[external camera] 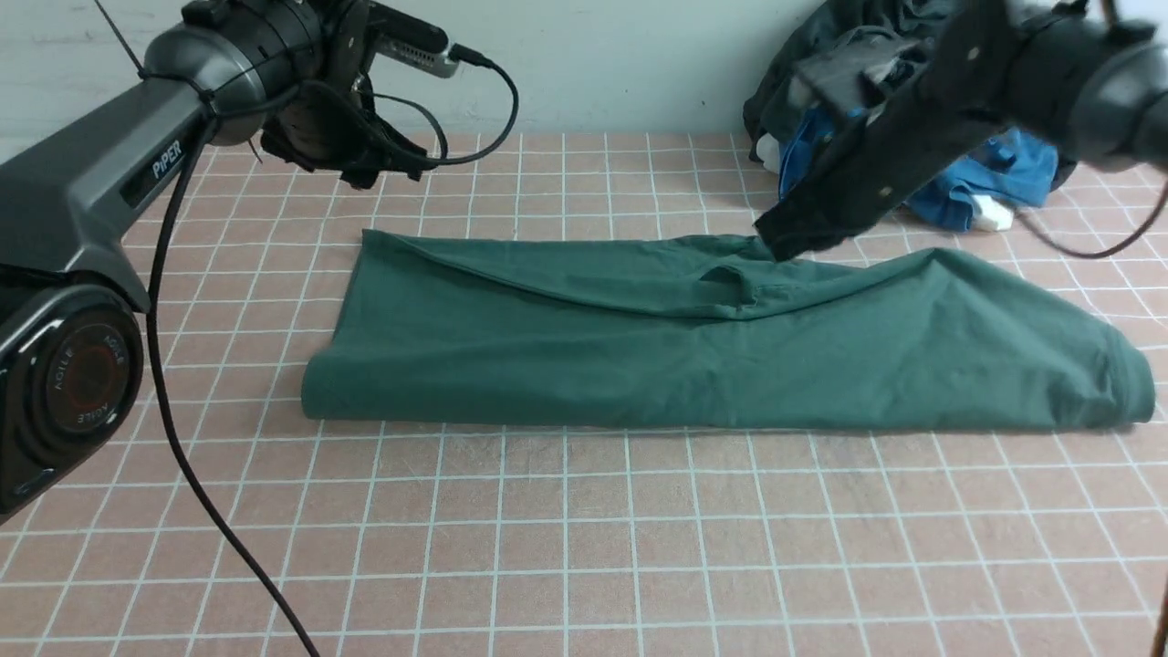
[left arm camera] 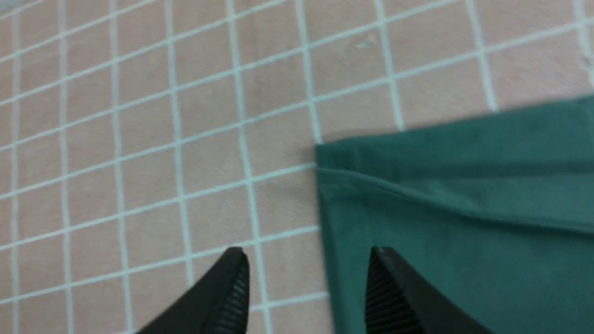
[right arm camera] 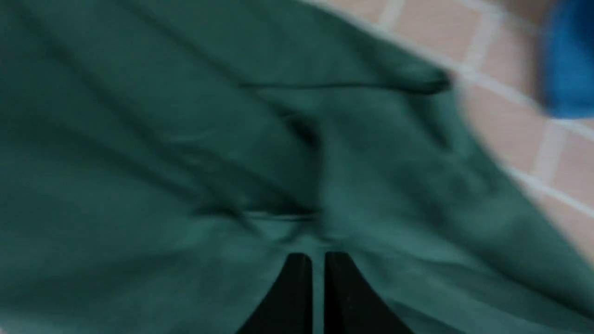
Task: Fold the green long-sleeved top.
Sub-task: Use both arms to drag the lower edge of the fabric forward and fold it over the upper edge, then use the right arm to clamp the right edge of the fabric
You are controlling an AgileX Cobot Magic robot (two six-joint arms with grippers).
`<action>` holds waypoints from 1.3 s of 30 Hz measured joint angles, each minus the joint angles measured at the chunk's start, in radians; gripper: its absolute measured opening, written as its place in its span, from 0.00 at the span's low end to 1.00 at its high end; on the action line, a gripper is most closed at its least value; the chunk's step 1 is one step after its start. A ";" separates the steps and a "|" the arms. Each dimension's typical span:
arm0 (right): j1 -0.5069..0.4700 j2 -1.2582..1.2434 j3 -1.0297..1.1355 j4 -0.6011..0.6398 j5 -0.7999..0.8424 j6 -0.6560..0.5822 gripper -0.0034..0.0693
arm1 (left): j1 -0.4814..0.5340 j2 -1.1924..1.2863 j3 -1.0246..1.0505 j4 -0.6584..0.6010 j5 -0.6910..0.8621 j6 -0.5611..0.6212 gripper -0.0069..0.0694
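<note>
1. The green long-sleeved top lies on the tiled bench, in a long, low shape which goes from the left-centre of the front view to its right edge.
2. Its lower edge is almost straight; the upper edge makes a dip in the middle and a rounded peak on the right. Near the upper middle I see a small open fold.
3. The left end effector is released, its two fingertips well apart. In the front view it hangs at the upper left, above the bench and behind the garment's far left corner.
4. The right end effector is clenched, with only a thin slit between its fingertips. It is over the upper edge of the top, right of centre; whether it touches the cloth, I cannot tell.
5. At the upper right, a blue garment lies in a pile with dark clothes, partly hidden behind the right arm.
</note>
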 joint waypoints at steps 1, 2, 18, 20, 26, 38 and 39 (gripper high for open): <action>0.010 0.022 0.000 0.029 0.004 -0.038 0.05 | -0.005 -0.007 0.000 -0.036 0.022 0.048 0.52; 0.019 0.050 0.000 0.056 0.002 -0.071 0.04 | -0.011 -0.018 0.000 -0.079 0.047 0.086 0.52; -0.007 0.181 -0.121 -0.277 -0.448 0.178 0.04 | -0.060 -0.545 -0.003 -0.168 0.267 0.315 0.10; -0.008 0.160 -0.180 -0.343 -0.331 0.245 0.04 | -0.060 -0.643 0.016 -0.142 0.267 0.308 0.09; -0.009 0.019 -0.270 -0.442 0.054 0.283 0.05 | -0.060 -0.932 0.289 -0.155 0.267 0.254 0.09; -0.259 -0.185 -0.071 -0.309 0.233 0.295 0.10 | -0.060 -1.467 1.336 -0.087 -0.053 0.157 0.09; -0.285 -0.180 -0.027 -0.304 0.235 0.296 0.12 | -0.060 -1.486 1.382 -0.078 -0.069 0.141 0.09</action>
